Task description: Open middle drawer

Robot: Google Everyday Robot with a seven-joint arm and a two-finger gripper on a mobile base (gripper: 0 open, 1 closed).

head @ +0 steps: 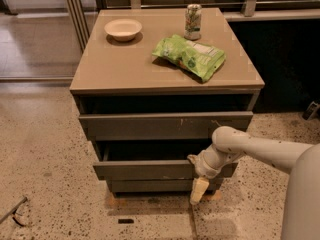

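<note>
The grey-brown cabinet has three handleless drawer fronts. The middle drawer (pixel 145 169) is plain and unmarked, and it stands out a little from the cabinet with a dark gap above it. The widest, scratched top front (pixel 165 126) is above it and the narrowest front (pixel 150 186) is below. My gripper (pixel 198 186) is at the right part of the middle drawer's front, hanging down over its lower edge. The pale arm (pixel 250 149) reaches in from the right.
On the cabinet top (pixel 115 64) lie a cream bowl (pixel 123 29), a drink can (pixel 193 21) and a green snack bag (pixel 190 56). Speckled floor surrounds the cabinet. A dark wall (pixel 285 59) is at the right. A small dark object (pixel 125 221) lies on the floor in front.
</note>
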